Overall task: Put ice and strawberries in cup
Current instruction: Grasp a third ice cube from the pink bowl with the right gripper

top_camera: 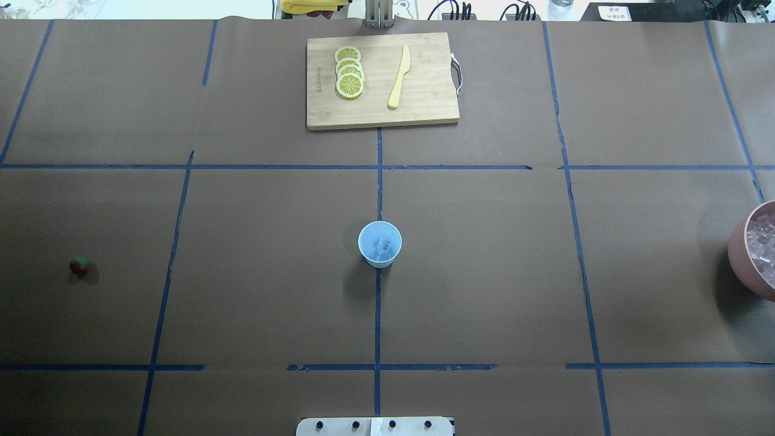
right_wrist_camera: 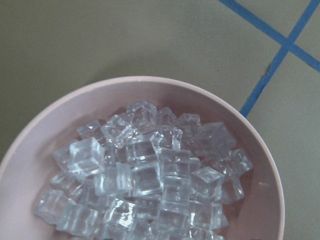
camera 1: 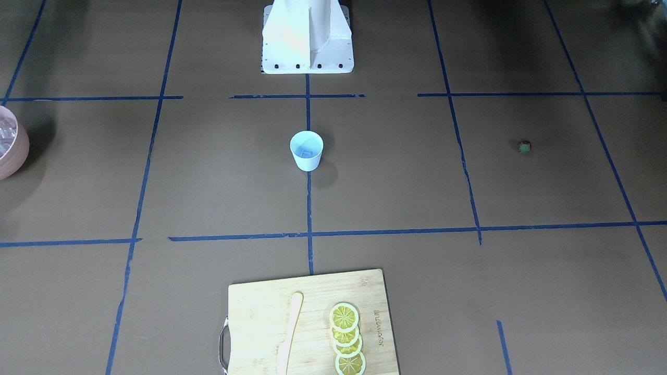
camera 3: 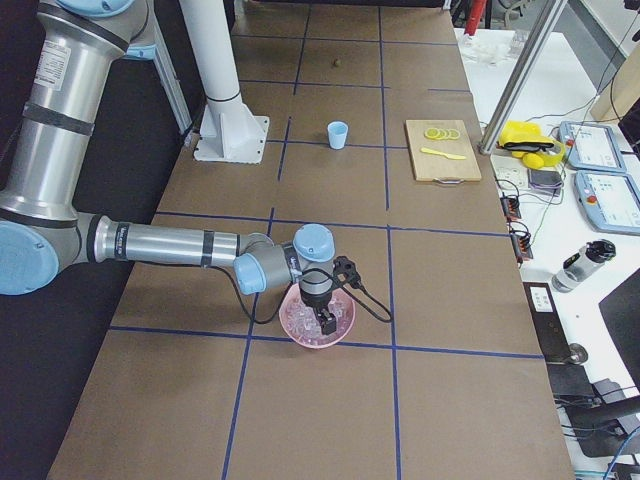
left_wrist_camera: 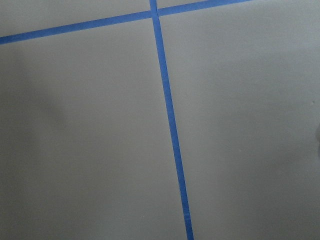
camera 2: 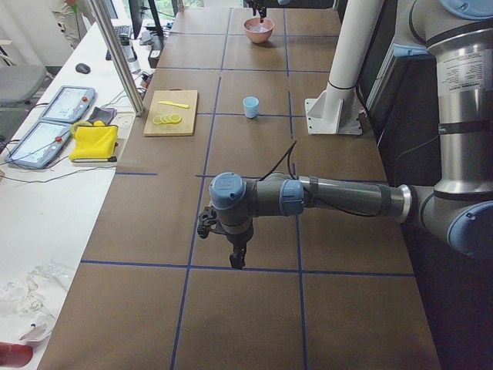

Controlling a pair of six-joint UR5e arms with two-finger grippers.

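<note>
You see the cup at the centre of the table with a cube inside, the strawberry well to its left, the ice heaped in the pink bowl far right beneath the right gripper, and the left gripper above the table's left end; the right one is open, but whether the left one is cannot be told

The table is covered in brown paper and divided into rectangular fields by blue tape lines. Directions are given in the overhead view, with the cup as clock centre.

- Cup: pale blue, upright, standing on the central tape line.
- Wooden cutting board: at 12 o'clock, near the far edge, well apart from the cup.
- Strawberry: at 9 o'clock, alone in the far-left field.
- Pink bowl: at 3 o'clock, cut off by the view's edge.
- White robot base plate: at 6 o'clock, on the near edge.
</note>
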